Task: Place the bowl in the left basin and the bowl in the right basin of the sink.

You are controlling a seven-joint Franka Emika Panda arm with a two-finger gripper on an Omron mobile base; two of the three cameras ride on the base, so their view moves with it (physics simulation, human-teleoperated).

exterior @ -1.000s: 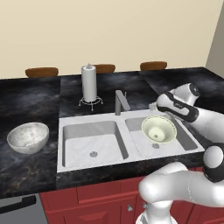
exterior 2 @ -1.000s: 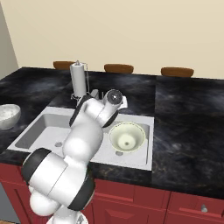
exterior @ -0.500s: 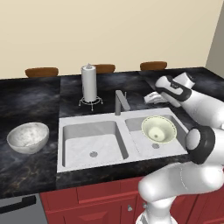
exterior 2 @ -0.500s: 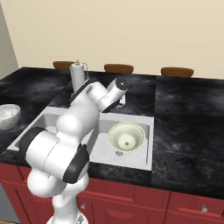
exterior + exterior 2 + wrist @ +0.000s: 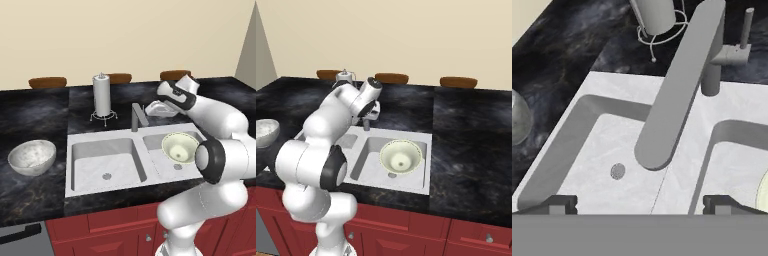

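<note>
So there's a pale yellow-green bowl (image 5: pixel 181 147) sitting upright in the right basin (image 5: pixel 161 165) of the sink (image 5: pixel 80 140), pretty much on the drain end, and you can see it nicely from the right base view too (image 5: pixel 401 156); in the hand view only a sliver of its rim (image 5: pixel 762 195) pokes in at the right edge. The other one, a grey-white speckled bowl (image 5: pixel 31 157), is out on the dark marbled counter (image 5: pixel 35 110) to the left of the sink, well apart from it, and shows up as a partial blob at the left edge of the hand view (image 5: pixel 519 117) and of the right base view (image 5: pixel 265 132). The left basin (image 5: pixel 105 162) has nothing in it but its little round drain (image 5: pixel 617 171). The gripper (image 5: pixel 150 108) hangs above the back rim of the sink just beside the grey faucet (image 5: pixel 137 116), holding nothing, fingers spread wide with the tips (image 5: pixel 557 204) sitting at opposite sides of the hand view. From that camera the faucet spout (image 5: pixel 677 90) runs diagonally over the ridge between the two basins. Behind the sink there's a paper towel roll on a wire stand (image 5: pixel 102 97), and three brown chair backs (image 5: pixel 47 82) line the far edge of the counter against the beige wall.
</note>
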